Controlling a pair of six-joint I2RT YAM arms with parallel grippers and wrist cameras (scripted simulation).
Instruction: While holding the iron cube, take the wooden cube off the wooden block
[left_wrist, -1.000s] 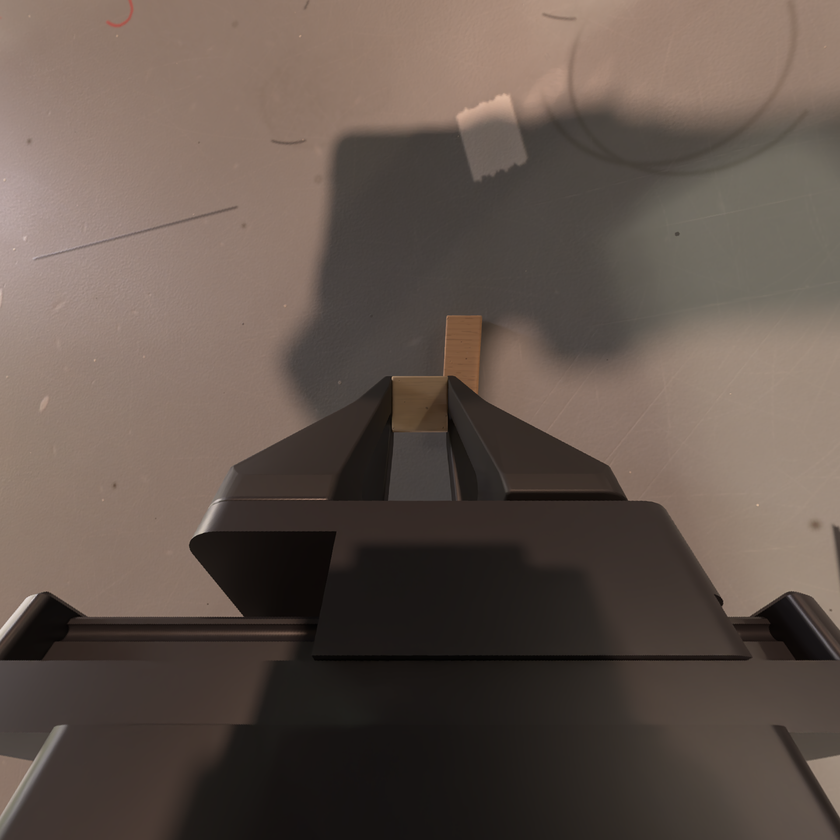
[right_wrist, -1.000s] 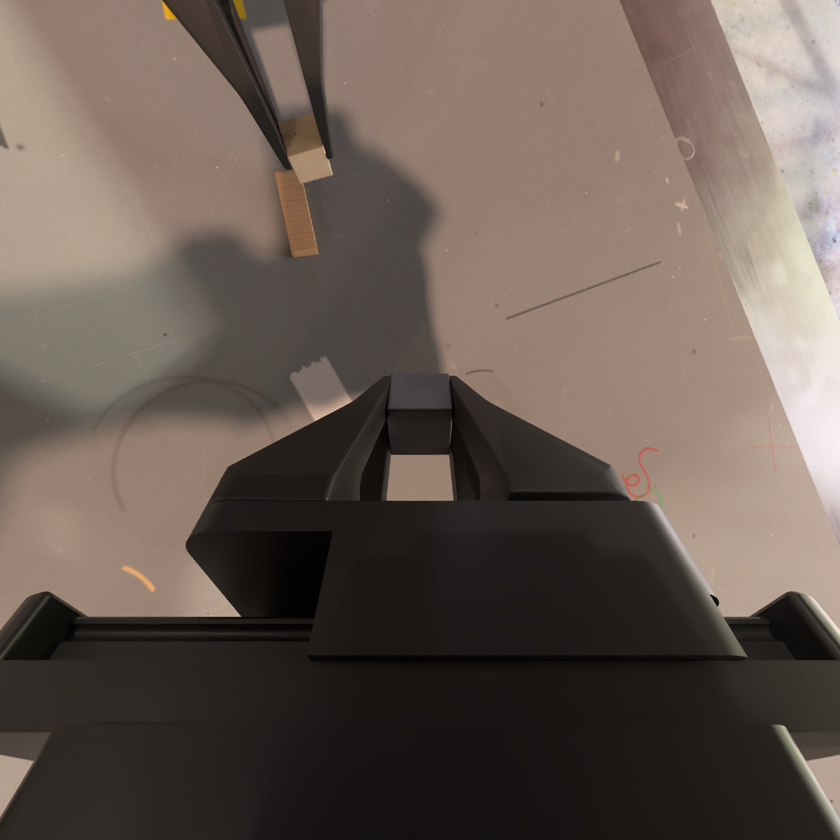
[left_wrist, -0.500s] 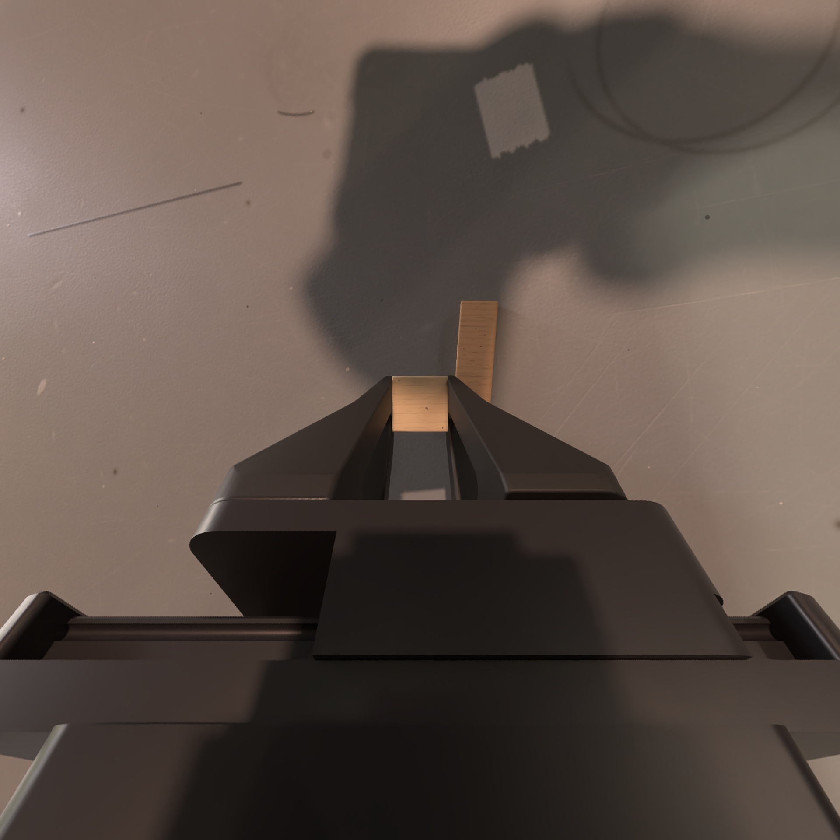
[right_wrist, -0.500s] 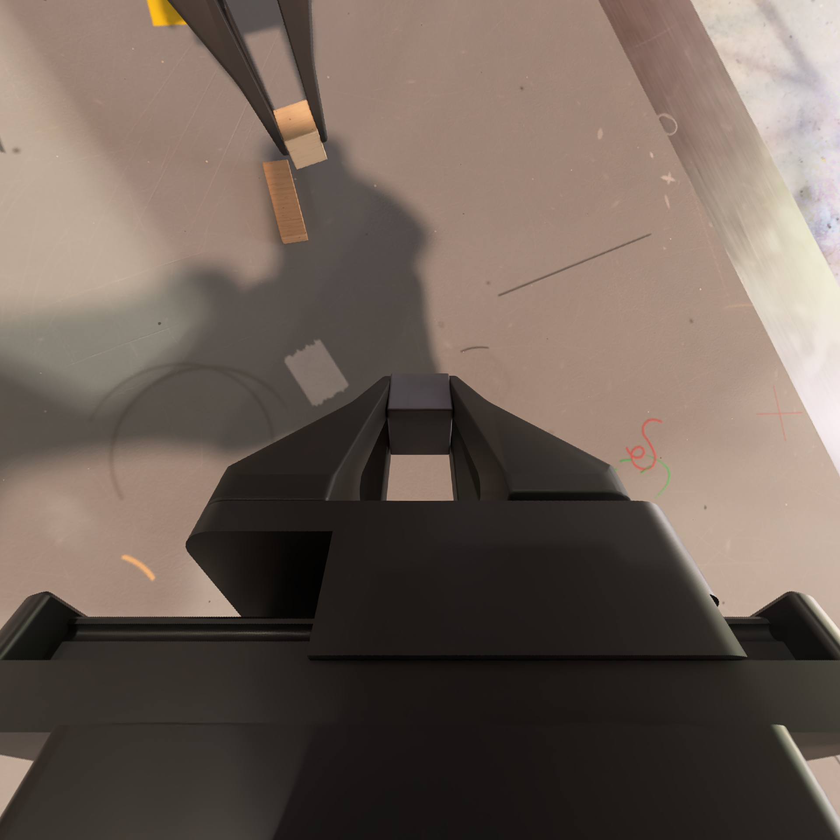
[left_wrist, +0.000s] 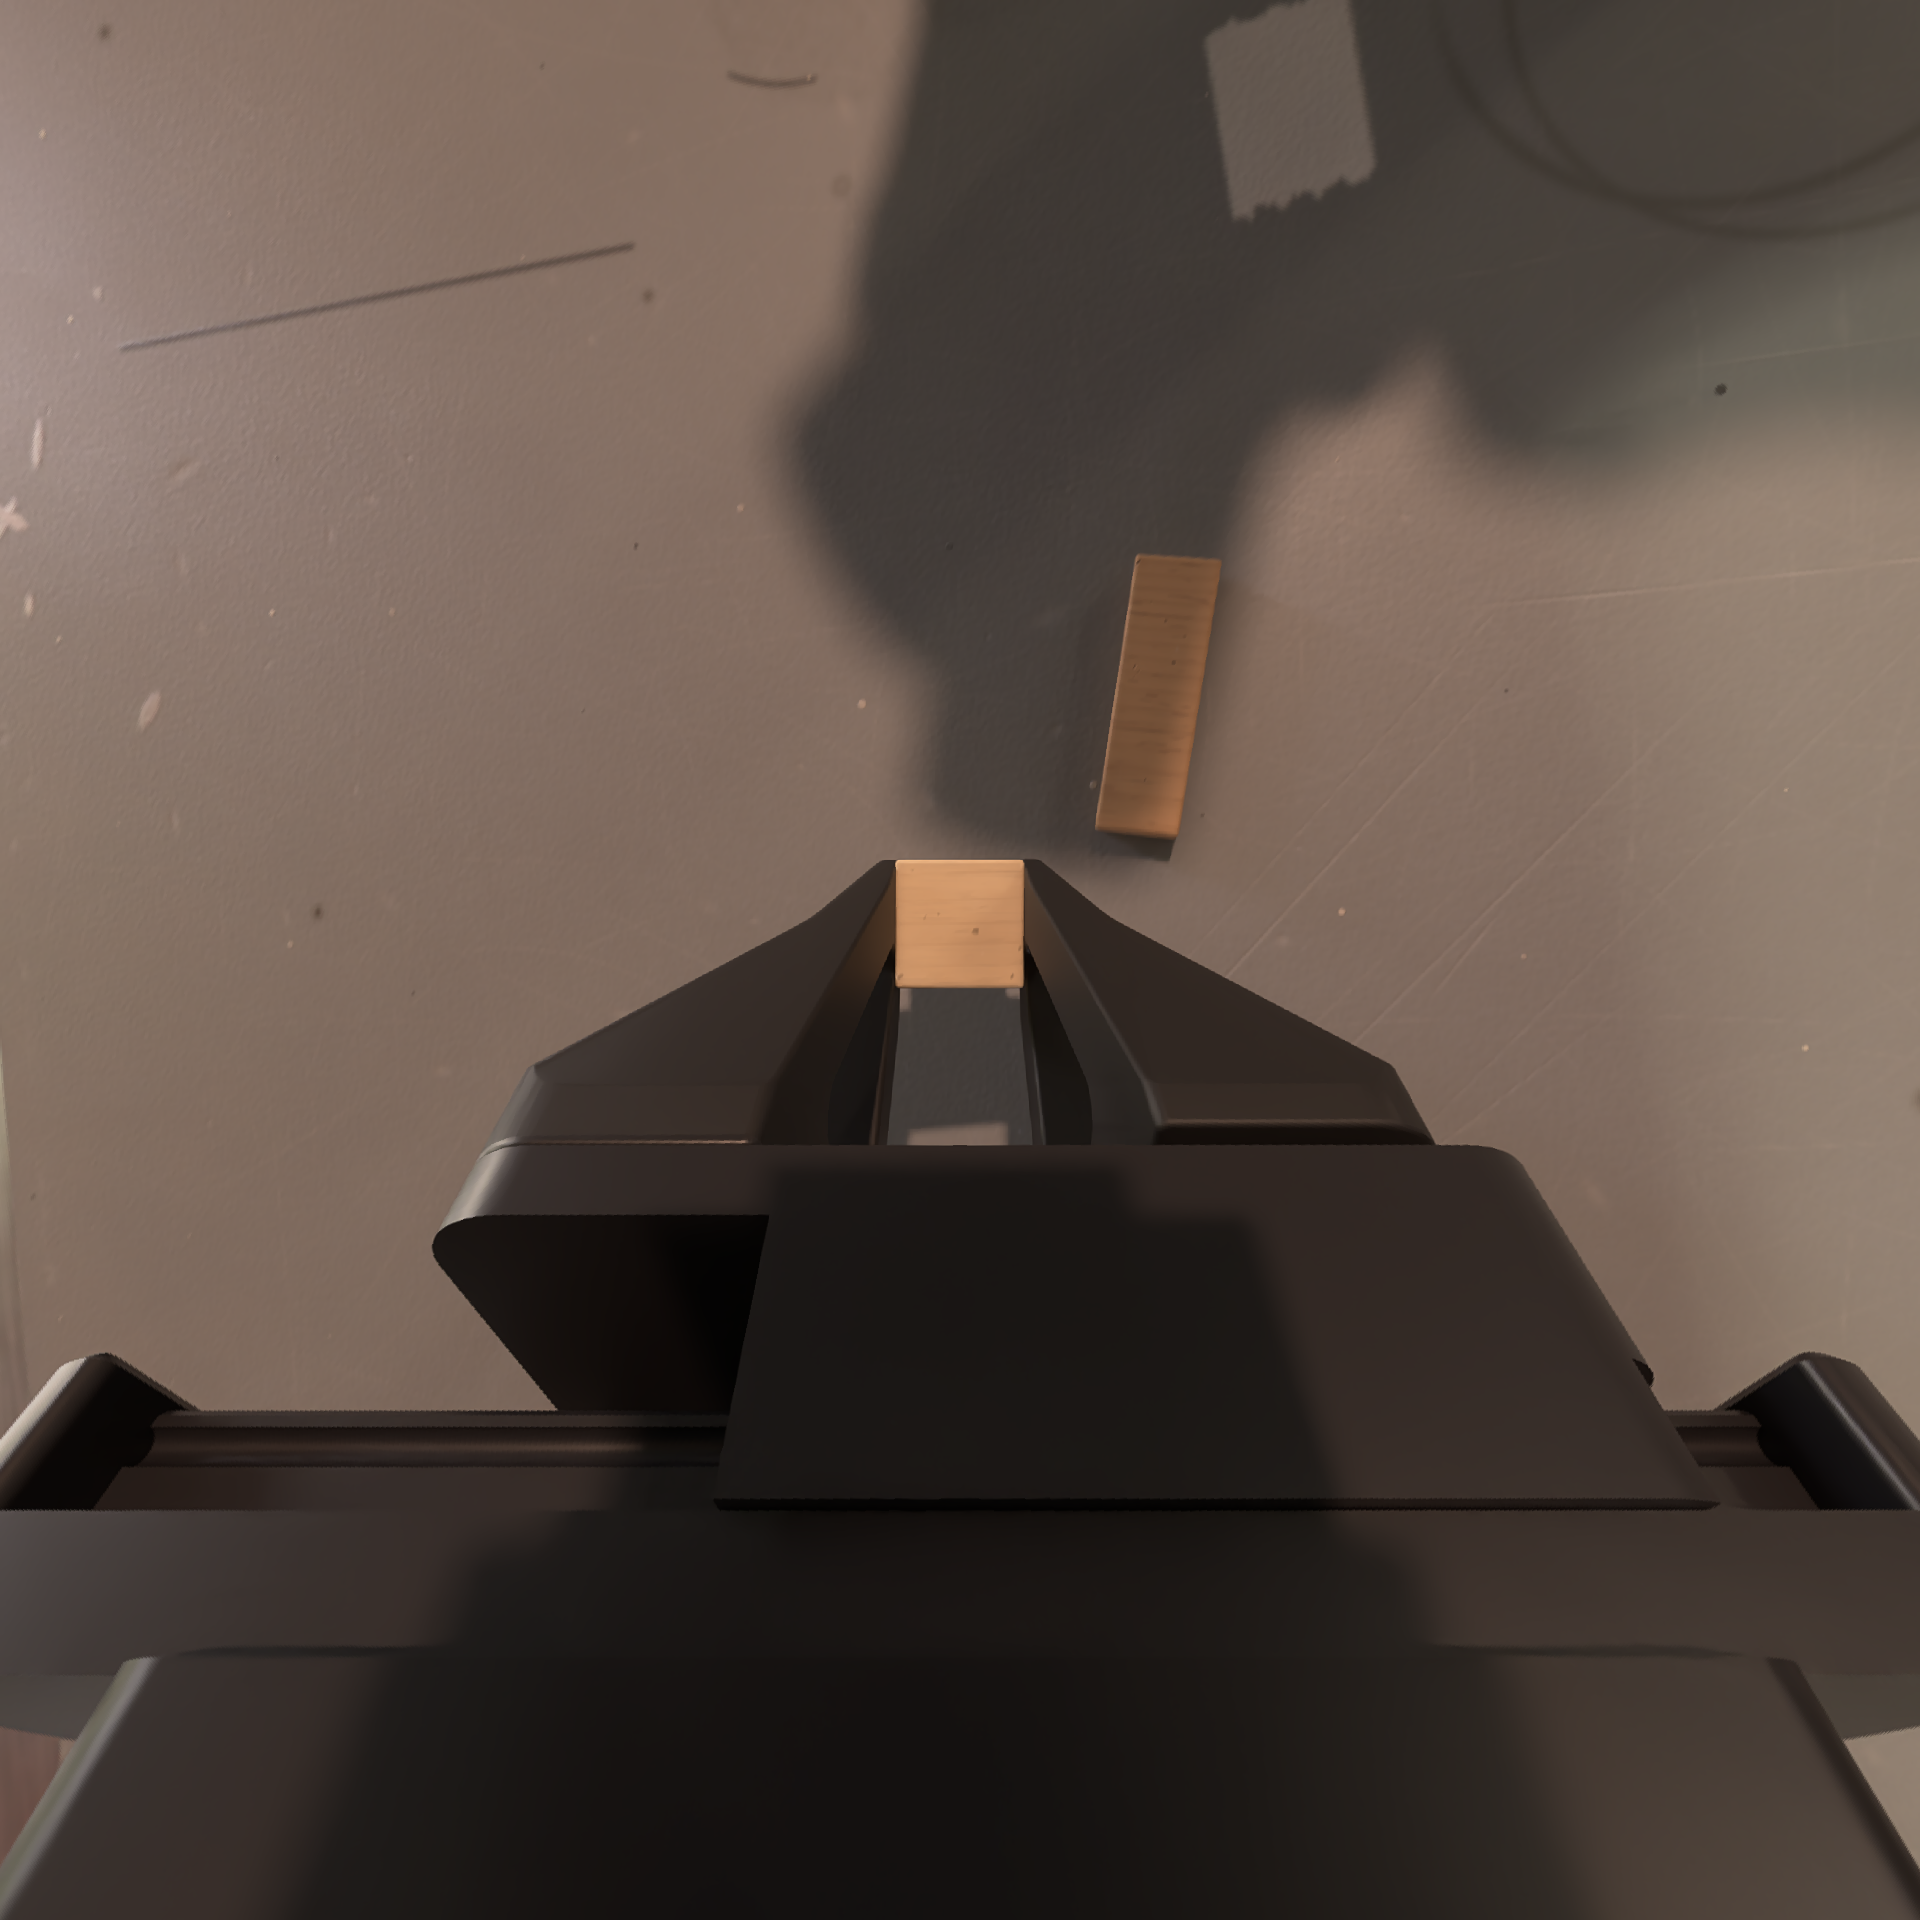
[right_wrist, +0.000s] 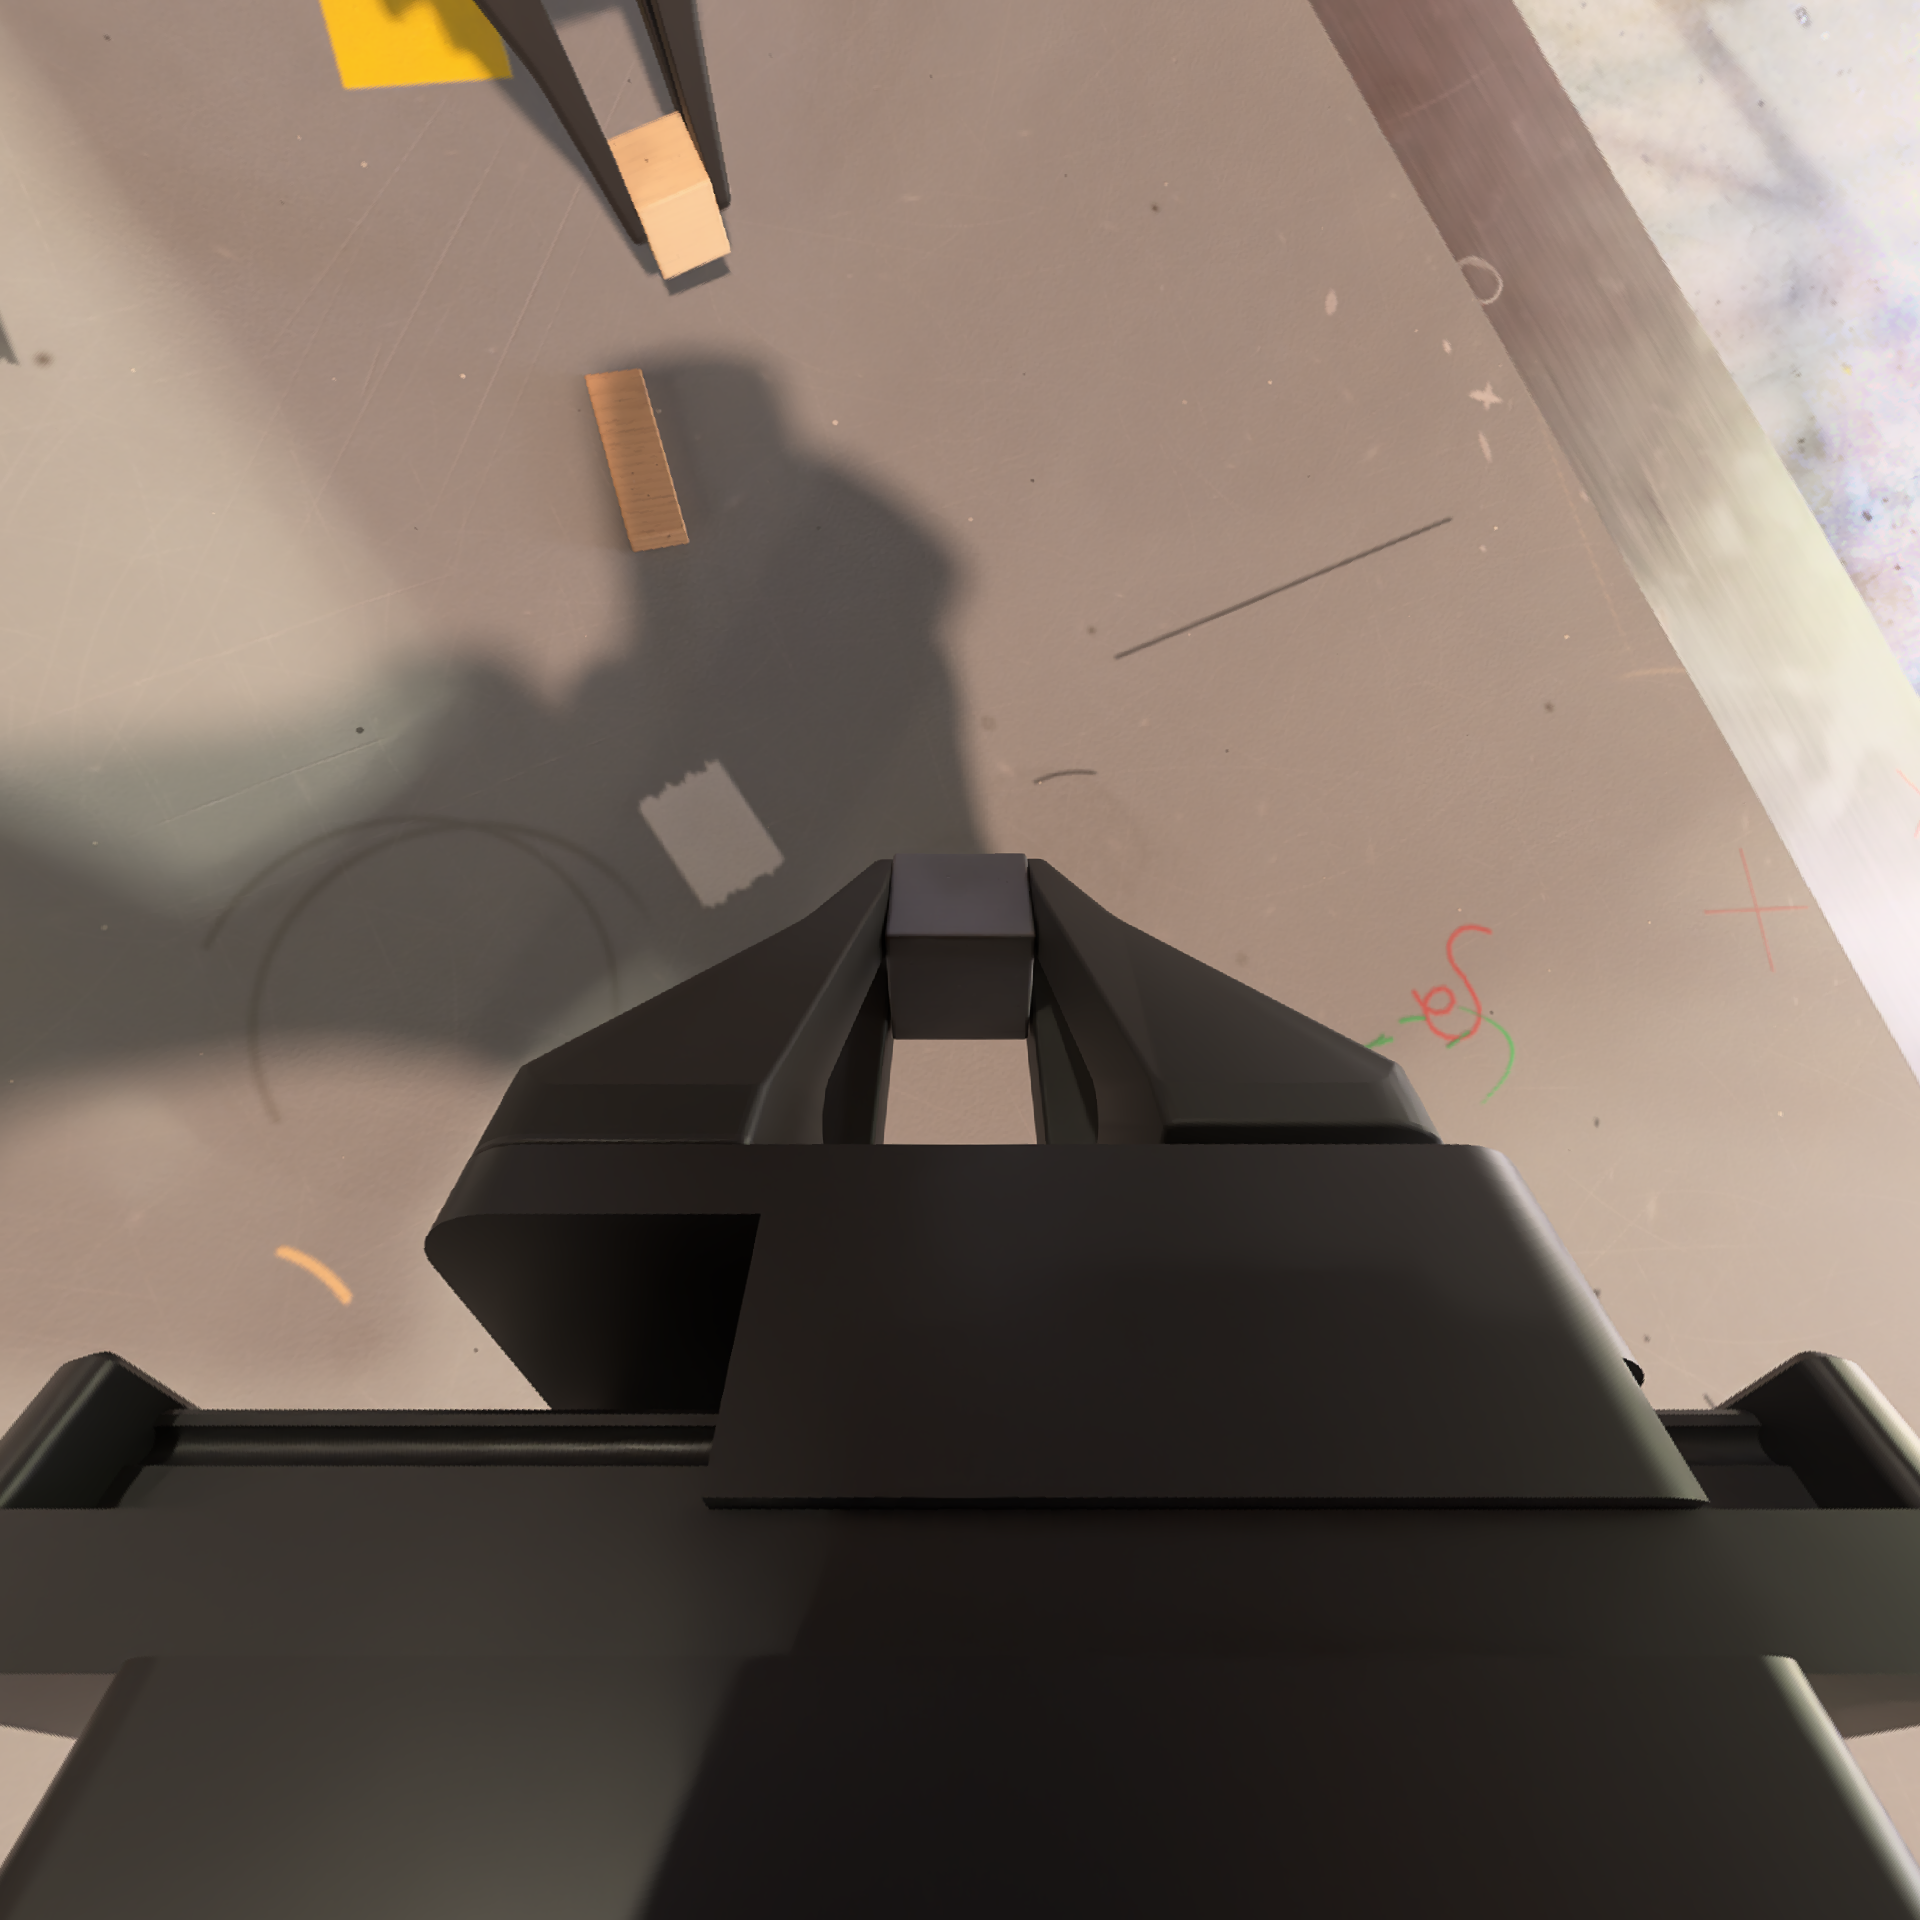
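My left gripper (left_wrist: 959, 904) is shut on the pale wooden cube (left_wrist: 958, 923) and holds it above the table, clear of the flat wooden block (left_wrist: 1156, 694), which lies bare on the table ahead and to the right. In the right wrist view the left gripper (right_wrist: 681, 223) shows at the top with the wooden cube (right_wrist: 670, 203) between its fingers, apart from the wooden block (right_wrist: 635, 458). My right gripper (right_wrist: 959, 904) is shut on the dark grey iron cube (right_wrist: 959, 940) and holds it above the table.
The table's metal edge (right_wrist: 1621, 436) runs diagonally at the right of the right wrist view. A grey tape patch (right_wrist: 710, 844) (left_wrist: 1291, 104) and a yellow patch (right_wrist: 400, 42) lie flat on the table. Pen marks and scratches dot the surface.
My left gripper has moved the wooden cube down and away from the wooden block, which now lies fully uncovered. My right gripper has kept hold of the iron cube and risen a little.
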